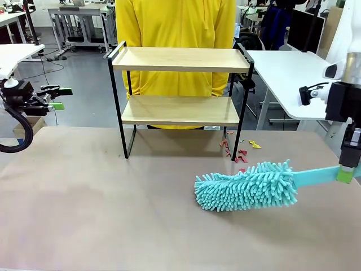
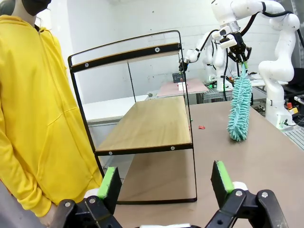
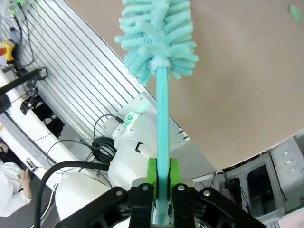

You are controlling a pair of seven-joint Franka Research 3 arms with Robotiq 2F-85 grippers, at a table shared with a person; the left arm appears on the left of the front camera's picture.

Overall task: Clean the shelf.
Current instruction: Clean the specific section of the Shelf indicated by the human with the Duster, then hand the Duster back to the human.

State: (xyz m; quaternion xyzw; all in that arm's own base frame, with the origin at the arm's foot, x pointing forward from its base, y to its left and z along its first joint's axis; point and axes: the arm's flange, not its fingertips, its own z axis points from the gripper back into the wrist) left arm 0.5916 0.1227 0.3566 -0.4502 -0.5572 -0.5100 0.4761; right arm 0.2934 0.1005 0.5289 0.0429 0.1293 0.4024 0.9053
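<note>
The shelf [image 1: 180, 59] stands at the back middle of the brown table, and both of its wooden boards are bare. The left wrist view looks along its lower board [image 2: 147, 123] from the side. A fluffy teal duster [image 1: 248, 186] lies low over the table to the right of and in front of the shelf, its flat handle pointing right. My right gripper [image 1: 345, 172] is shut on the handle's end; the right wrist view shows its pads [image 3: 161, 173] clamped on the handle below the duster head [image 3: 156, 33]. My left gripper [image 1: 61, 97] hovers open at the far left, with nothing between its fingers [image 2: 108, 183].
A person in a yellow hoodie [image 1: 175, 22] stands right behind the shelf. Small red and yellow scraps [image 1: 240, 152] lie on the table by the shelf's right foot. A white table [image 1: 287, 73] stands at the back right.
</note>
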